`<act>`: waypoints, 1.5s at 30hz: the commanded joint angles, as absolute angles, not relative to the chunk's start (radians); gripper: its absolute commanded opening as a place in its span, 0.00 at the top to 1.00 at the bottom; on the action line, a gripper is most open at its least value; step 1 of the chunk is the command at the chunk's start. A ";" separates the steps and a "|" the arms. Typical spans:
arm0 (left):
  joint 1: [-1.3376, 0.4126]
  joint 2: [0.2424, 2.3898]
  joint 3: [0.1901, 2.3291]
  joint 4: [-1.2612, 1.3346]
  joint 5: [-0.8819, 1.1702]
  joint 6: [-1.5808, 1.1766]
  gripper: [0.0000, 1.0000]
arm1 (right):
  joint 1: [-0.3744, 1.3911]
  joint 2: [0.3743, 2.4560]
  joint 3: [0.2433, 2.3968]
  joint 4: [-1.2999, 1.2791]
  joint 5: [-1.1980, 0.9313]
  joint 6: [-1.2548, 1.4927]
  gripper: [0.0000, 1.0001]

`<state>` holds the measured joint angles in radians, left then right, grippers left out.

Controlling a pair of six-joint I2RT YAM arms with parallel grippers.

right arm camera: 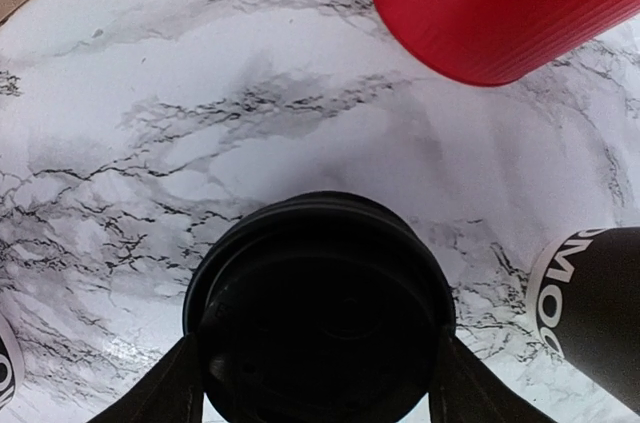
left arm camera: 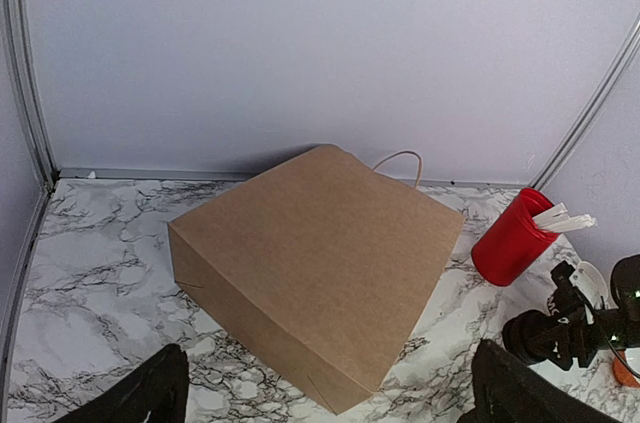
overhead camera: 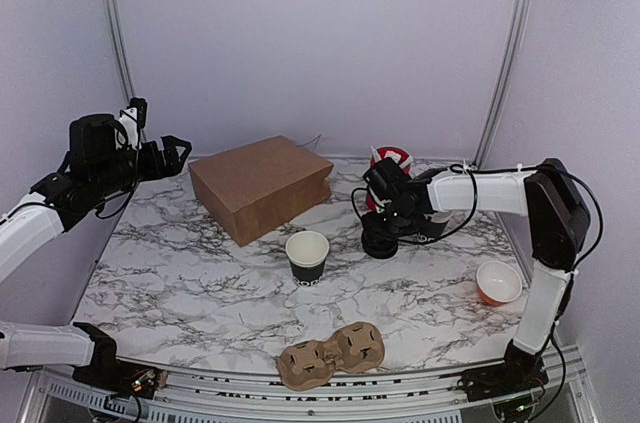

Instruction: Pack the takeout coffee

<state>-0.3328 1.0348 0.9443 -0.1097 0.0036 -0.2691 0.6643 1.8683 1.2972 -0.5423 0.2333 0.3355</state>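
Matt black plastic lid (right arm camera: 320, 303), matt brown paper bag (left arm camera: 310, 263), smooth marble-patterned table (overhead camera: 180, 273), rough pulp-card cup carrier (overhead camera: 330, 353)

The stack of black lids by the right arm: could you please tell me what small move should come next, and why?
Probably open the right gripper around the small stack of round black plastic lids. Its fingers flank the lid on both sides, though a firm grip cannot be confirmed, and the stack stands on the marble table.
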 commanded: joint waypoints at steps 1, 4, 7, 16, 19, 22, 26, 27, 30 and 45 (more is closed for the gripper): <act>-0.327 1.037 0.933 -0.086 0.016 -0.268 0.01 | 0.637 1.835 1.304 -0.552 0.255 0.331 0.45; -0.327 1.038 0.933 -0.088 0.017 -0.268 0.01 | 0.621 1.839 1.301 -0.551 0.242 0.329 0.44; -0.327 1.039 0.932 -0.087 0.016 -0.268 0.01 | 0.609 1.839 1.299 -0.544 0.223 0.325 0.38; -0.327 1.040 0.931 -0.087 0.016 -0.268 0.01 | 0.601 1.841 1.295 -0.544 0.211 0.319 0.24; -0.327 1.040 0.931 -0.086 0.016 -0.268 0.01 | 0.600 1.836 1.293 -0.543 0.212 0.319 0.20; -0.327 1.041 0.931 -0.087 0.017 -0.268 0.01 | 0.600 1.839 1.292 -0.544 0.211 0.318 0.18; -0.327 1.042 0.931 -0.086 0.018 -0.268 0.01 | 0.598 1.844 1.296 -0.544 0.210 0.316 0.18; -0.327 1.042 0.932 -0.087 0.018 -0.269 0.01 | 0.598 1.845 1.296 -0.545 0.209 0.314 0.18; -0.328 1.041 0.932 -0.087 0.018 -0.268 0.01 | 0.592 1.851 1.295 -0.539 0.205 0.313 0.18; -0.327 1.039 0.931 -0.087 0.014 -0.267 0.01 | 0.560 1.847 1.260 -0.477 0.130 0.325 0.36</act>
